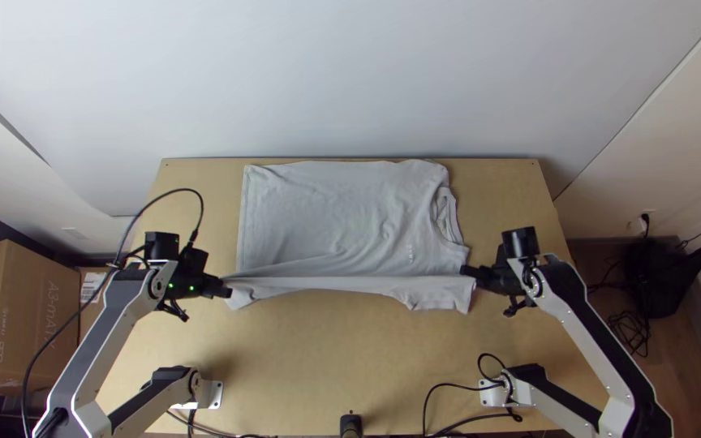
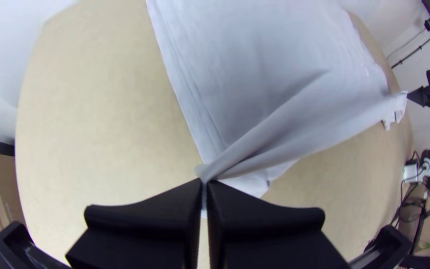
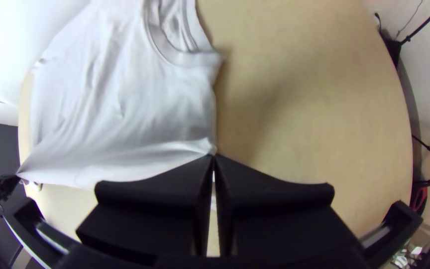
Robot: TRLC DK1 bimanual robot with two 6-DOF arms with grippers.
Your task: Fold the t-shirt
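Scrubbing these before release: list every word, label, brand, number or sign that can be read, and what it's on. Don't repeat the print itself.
Box, left of the table: large lettering on its side, readable, unquoted as asked; finer print there too small to read.
White label beside the box: too small to read.
Shirt: small mark near the collar, too small to read.

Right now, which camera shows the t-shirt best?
Top view: it takes in the t-shirt from hem to neckline, near part stretched between left tool and right tool. Left wrist view: hem end close up. Right wrist view: neckline end close up.
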